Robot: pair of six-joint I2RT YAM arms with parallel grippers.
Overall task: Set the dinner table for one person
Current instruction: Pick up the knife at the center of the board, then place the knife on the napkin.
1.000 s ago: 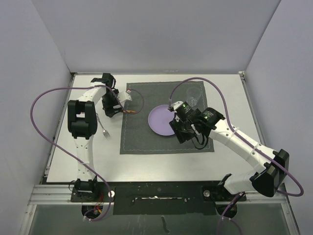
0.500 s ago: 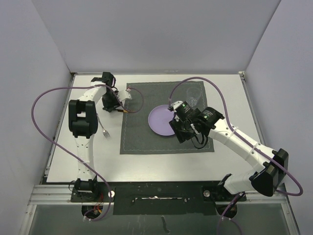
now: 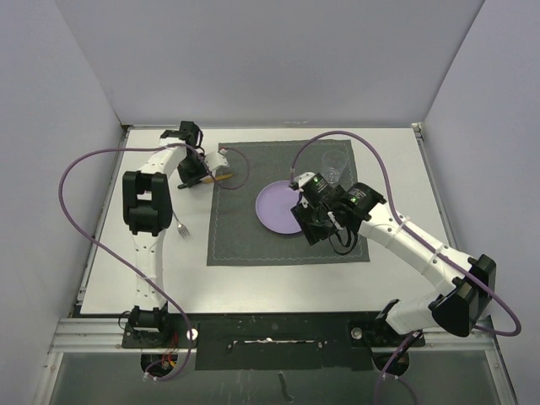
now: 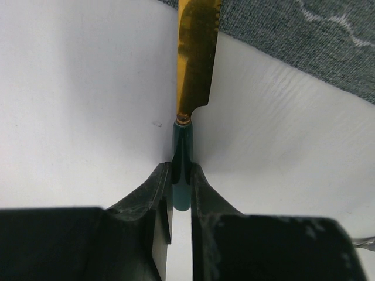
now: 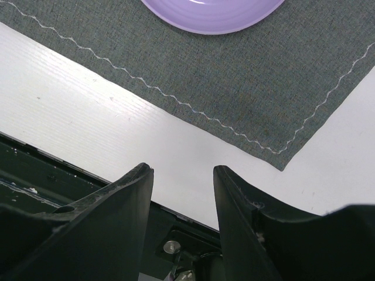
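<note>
A knife with a dark teal handle point(image 4: 181, 164) and gold blade point(image 4: 196, 58) lies on the white dinner table point(image 3: 278, 283), its tip reaching over the left edge of the grey placemat point(image 3: 253, 240). My left gripper point(image 4: 181, 178) is shut on the handle's end; from above it sits at the mat's far left corner point(image 3: 194, 171). A purple plate point(image 3: 278, 207) rests mid-mat. My right gripper point(image 5: 183, 175) hangs open and empty over the mat's near right corner, just right of the plate point(image 5: 214, 12).
A fork point(image 3: 180, 226) lies on the white table left of the mat, near the left arm's elbow. A clear glass point(image 3: 335, 170) stands on the mat's far right part. Purple cables loop over both arms. The table's dark front rail point(image 5: 35, 170) shows below the right fingers.
My left gripper has closed from wide open onto the knife handle and shifted slightly toward the far side. The right arm has barely moved.
</note>
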